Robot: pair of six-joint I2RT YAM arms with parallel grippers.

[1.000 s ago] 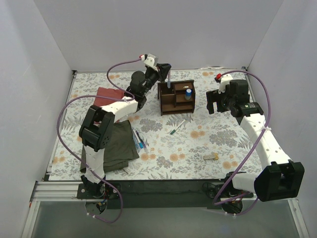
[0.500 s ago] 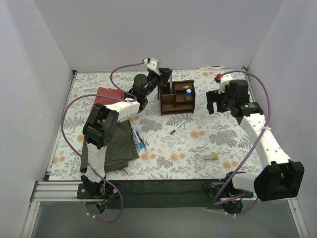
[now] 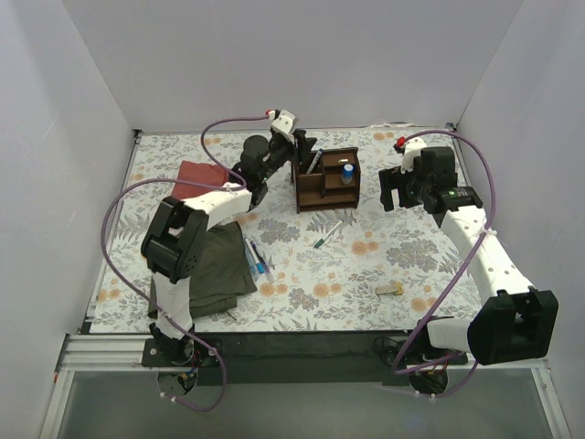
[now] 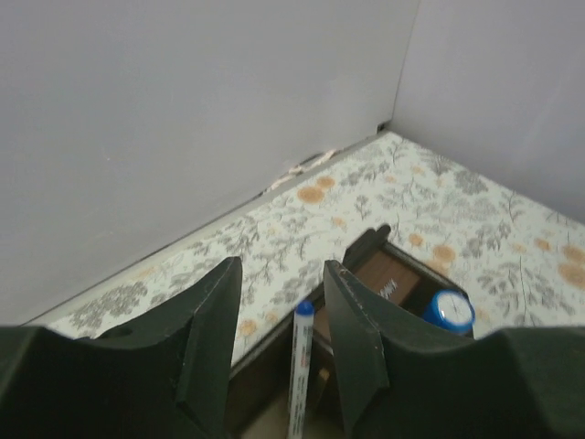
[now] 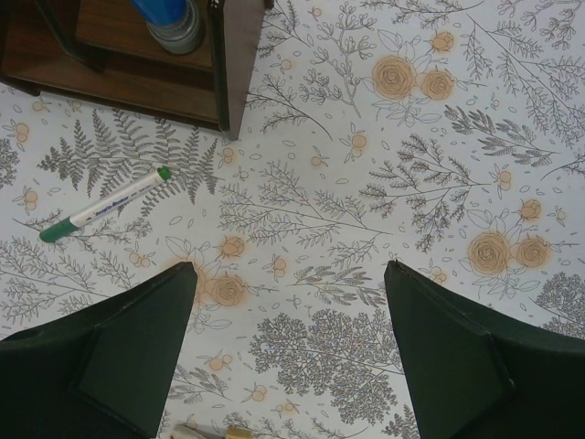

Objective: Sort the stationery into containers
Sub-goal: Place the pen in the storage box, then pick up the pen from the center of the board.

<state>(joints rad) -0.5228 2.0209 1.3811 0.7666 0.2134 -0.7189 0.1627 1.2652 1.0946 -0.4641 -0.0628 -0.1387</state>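
Observation:
The dark brown wooden organiser [image 3: 324, 180] stands at the back middle. A blue-capped white pen [image 3: 313, 162] leans in its left compartment. My left gripper [image 3: 301, 146] is open just behind it. In the left wrist view the pen [image 4: 300, 366] stands between the open fingers [image 4: 281, 267] with a gap on each side. The blue-capped cylinder [image 3: 347, 172] stands in the right compartment, and also shows in the left wrist view [image 4: 452, 309]. A white pen with green tip [image 3: 327, 234] lies in front of the organiser. My right gripper [image 3: 398, 187] is open and empty, right of the organiser, above bare cloth [image 5: 291, 267].
Several pens [image 3: 256, 259] lie beside the olive cloth [image 3: 206, 267]. A red cloth [image 3: 201, 174] lies at the back left. A beige eraser block [image 3: 389, 289] lies at the front right. Grey walls close in the floral table on three sides.
My left gripper lowered the blue-capped pen into the organiser, opened and let go. The pen now leans there by itself. The right arm has barely moved.

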